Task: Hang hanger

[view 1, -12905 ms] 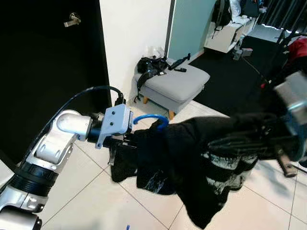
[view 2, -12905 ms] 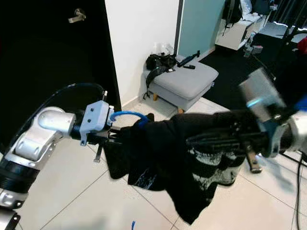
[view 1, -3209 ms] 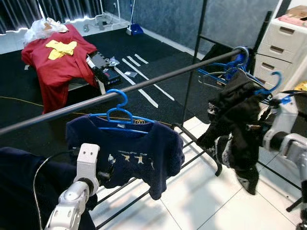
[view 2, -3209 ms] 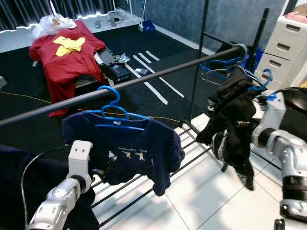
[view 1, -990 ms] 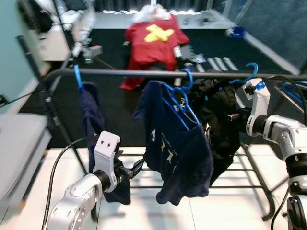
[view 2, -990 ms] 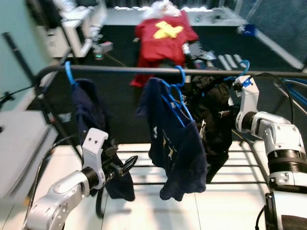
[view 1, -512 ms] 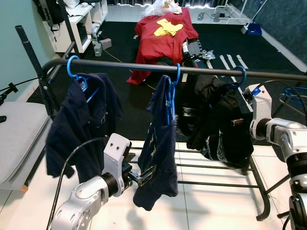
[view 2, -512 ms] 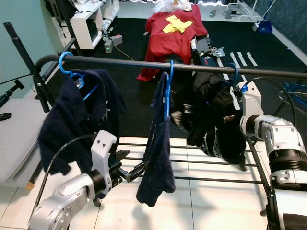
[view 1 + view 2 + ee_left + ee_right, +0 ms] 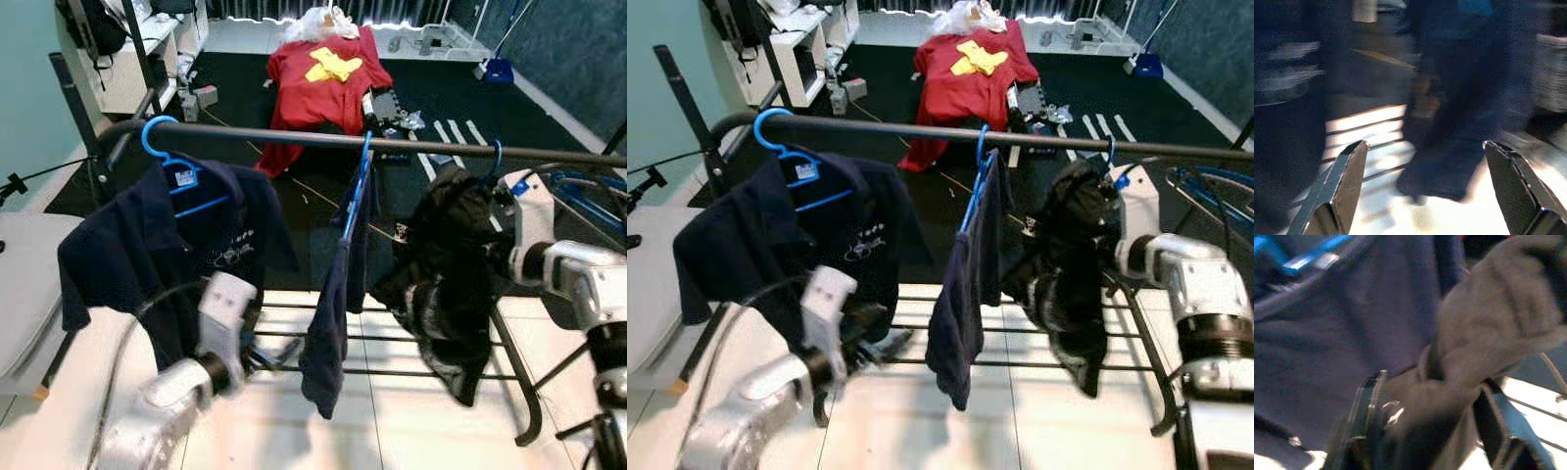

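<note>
Blue plastic hanger (image 9: 496, 163): hook over the long dark metal rail (image 9: 411, 145) of the clothes rack, toward the rail's right end. It carries a bunched black garment with pale print (image 9: 448, 284), which droops down past the rack's lower bars.

Right gripper (image 9: 1425, 404): just to the right of that hanger, level with the garment's upper part. Its two black fingers are buried in the black fabric, which fills the space between them; open, not closed on the cloth, hanger itself not seen between the fingers.

Left gripper (image 9: 1425, 166): low in front of the rack, well apart from the blue hanger. Fingers (image 9: 1342, 176) spread wide, nothing between them, pointing at the hem of the middle shirt.

Navy T-shirt, seen edge-on (image 9: 338, 294): on a second blue hanger (image 9: 359, 191) at mid-rail, between the black garment and the left shirt.

Navy T-shirt with small chest print (image 9: 186, 259): on a third blue hanger (image 9: 167, 147) at the rail's left end, spread broad.

Red cloth with yellow patch (image 9: 318, 78): draped over something on the dark carpet behind the rack.

White tiled floor (image 9: 392, 431): under the rack and the arms.
</note>
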Robot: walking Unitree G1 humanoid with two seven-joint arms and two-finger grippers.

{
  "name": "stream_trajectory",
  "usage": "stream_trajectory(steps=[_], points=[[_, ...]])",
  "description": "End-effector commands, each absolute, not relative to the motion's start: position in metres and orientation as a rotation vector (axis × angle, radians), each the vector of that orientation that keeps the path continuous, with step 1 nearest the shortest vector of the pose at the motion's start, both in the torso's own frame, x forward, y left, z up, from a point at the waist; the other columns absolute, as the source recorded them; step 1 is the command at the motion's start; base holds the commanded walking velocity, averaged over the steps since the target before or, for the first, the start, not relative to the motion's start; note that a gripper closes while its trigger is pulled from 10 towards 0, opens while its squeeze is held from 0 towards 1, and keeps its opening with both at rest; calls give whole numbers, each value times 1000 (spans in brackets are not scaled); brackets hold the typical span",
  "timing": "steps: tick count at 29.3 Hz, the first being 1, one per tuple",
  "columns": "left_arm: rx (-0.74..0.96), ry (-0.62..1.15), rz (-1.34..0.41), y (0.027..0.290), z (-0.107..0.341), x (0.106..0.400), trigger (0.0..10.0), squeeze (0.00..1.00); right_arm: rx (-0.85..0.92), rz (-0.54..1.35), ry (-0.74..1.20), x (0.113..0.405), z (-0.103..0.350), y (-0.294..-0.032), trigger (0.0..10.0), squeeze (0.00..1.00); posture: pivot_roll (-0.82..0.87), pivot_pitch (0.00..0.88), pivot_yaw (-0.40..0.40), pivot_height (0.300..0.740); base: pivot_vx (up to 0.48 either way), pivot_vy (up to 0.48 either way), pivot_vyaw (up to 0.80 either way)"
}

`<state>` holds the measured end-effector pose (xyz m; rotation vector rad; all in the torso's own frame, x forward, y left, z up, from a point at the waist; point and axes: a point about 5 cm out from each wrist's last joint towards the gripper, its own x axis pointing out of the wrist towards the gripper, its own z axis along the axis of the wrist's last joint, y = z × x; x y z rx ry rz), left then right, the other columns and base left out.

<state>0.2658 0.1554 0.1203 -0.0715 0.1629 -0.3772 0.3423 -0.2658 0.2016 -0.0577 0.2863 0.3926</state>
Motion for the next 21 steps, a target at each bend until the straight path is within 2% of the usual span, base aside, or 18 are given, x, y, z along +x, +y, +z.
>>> stream_trajectory(steps=[1, 5, 7, 10, 11, 12, 13, 14, 17, 18, 21], points=[[-79, 172, -348, 159, 115, 266, 10000, 0, -38, 405, 241, 341, 208, -263, 10000, 1000, 28, 76, -67, 740, 0, 0, 0], [-98, 190, -252, 180, 97, 262, 10000, 0, 46, 455, 176, 311, 190, -230, 10000, 1000, 17, 79, -66, 740, 0, 0, 0], [-98, 190, -252, 180, 97, 262, 10000, 0, 46, 455, 176, 311, 190, -230, 10000, 1000, 17, 79, -66, 740, 0, 0, 0], [-129, 197, -206, 195, 83, 249, 10000, 0, 116, 315, 161, 283, 158, -223, 10000, 1000, -4, 92, -71, 740, 0, 0, 0], [-129, 197, -206, 195, 83, 249, 10000, 0, 116, 315, 161, 283, 158, -223, 10000, 1000, -4, 92, -71, 740, 0, 0, 0], [-147, 203, -191, 198, 78, 245, 10000, 0, 132, 249, 167, 270, 143, -224, 10000, 0, -4, 92, -71, 740, 0, 0, 0], [-147, 203, -191, 198, 78, 245, 10000, 0, 132, 249, 167, 270, 143, -224, 10000, 0, -4, 92, -71, 740, 0, 0, 0], [-165, 198, -161, 201, 72, 237, 10000, 0, 115, 121, 193, 244, 117, -230, 10000, 0, -7, 99, -72, 740, 0, 0, 0], [-165, 198, -161, 201, 72, 237, 10000, 0, 115, 121, 193, 244, 117, -230, 10000, 0, -7, 99, -72, 740, 0, 0, 0], [-169, 200, -154, 201, 67, 235, 10000, 0, 101, 69, 222, 233, 103, -234, 10000, 0, -7, 103, -73, 740, 0, 0, 0], [-167, 204, -153, 199, 64, 233, 10000, 0, 93, 30, 248, 224, 90, -240, 10000, 0, -5, 105, -68, 740, 0, 0, 0]])
